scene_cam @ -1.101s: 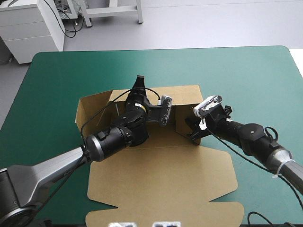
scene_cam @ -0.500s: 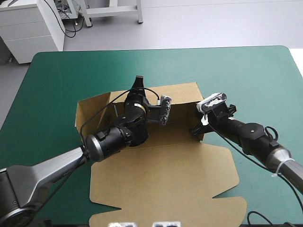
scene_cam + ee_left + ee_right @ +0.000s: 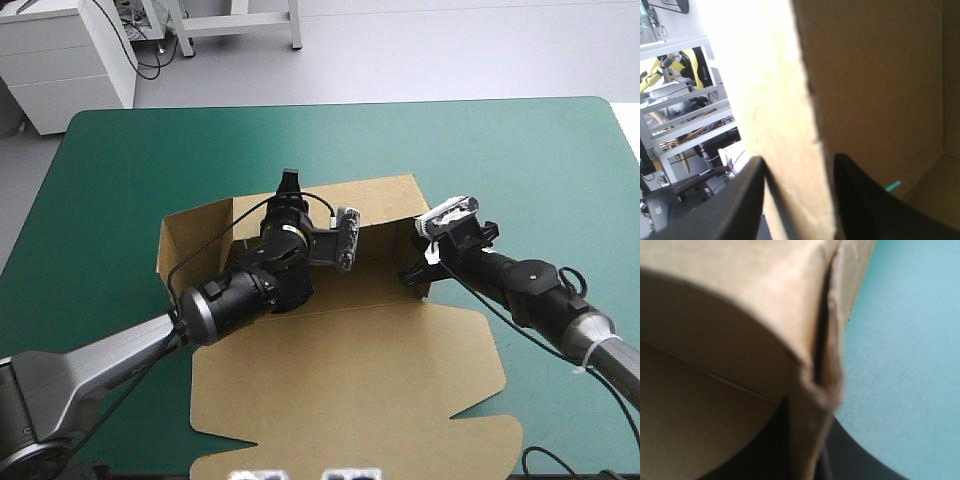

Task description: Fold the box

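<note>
Two parts make up the box (image 3: 350,370): its lid lies flat on the teal-green cover (image 3: 520,160) at the near side, and beyond the lid stands an open tray with raised brown walls. The lid's near edge is cut into flaps and reaches almost to the robot.

At the box's right wall, close to the fold line where lid meets tray, the right gripper (image 3: 415,272) clamps the board. Its wrist view shows the doubled wall rising between the gripper's (image 3: 807,440) black fingers, one inside the tray and one outside, with bare cover just beyond the wall's outer face.

Farther on, the left arm reaches across the tray floor, and the left gripper (image 3: 290,185) is opening at the box's far wall left of its middle. In that wrist view the wall's pale cut edge runs up between the gripper's (image 3: 797,160) two fingers, which stand apart on either side of it. The tray's inner corner shows to one side.
</note>
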